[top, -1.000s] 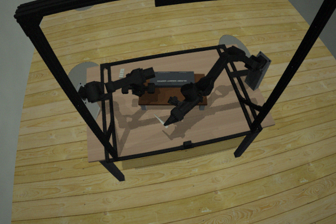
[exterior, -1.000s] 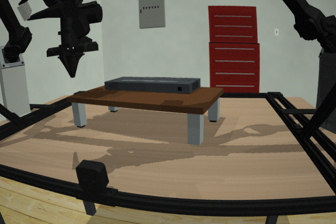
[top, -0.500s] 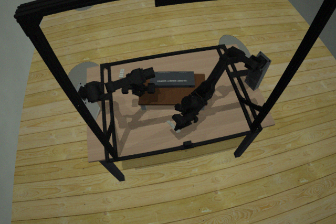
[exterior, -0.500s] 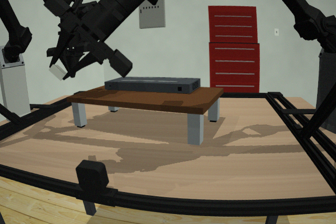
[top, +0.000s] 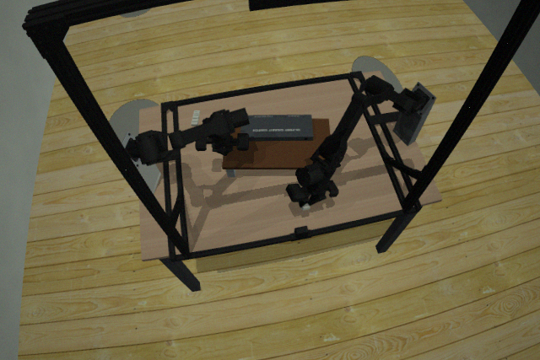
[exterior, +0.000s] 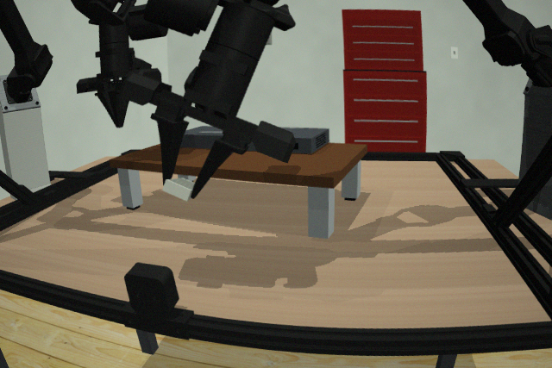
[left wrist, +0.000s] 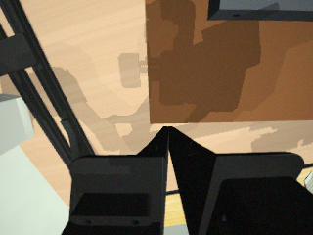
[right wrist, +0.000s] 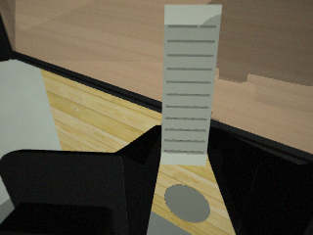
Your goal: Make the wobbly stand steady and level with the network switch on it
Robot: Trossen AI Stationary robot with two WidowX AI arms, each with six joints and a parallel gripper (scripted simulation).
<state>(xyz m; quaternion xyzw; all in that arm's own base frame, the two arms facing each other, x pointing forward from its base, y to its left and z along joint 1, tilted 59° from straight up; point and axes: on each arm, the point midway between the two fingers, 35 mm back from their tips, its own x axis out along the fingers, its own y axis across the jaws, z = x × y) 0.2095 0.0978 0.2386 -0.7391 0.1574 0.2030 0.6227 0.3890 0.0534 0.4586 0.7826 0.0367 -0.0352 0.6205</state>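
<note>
In the top view, a pale ribbed wedge [top: 305, 206] [exterior: 178, 189] [right wrist: 188, 88] is gripped by the right gripper [top: 306, 204] [exterior: 178, 189] [right wrist: 183, 132] at five o'clock from the stand [top: 270, 158] [exterior: 249, 164] [left wrist: 196, 73], where the network switch [top: 281, 128] [exterior: 308, 140] [left wrist: 264, 9] is carried; the left gripper [top: 227, 152] [exterior: 119, 125] [left wrist: 167, 130] is closed, empty.
</note>
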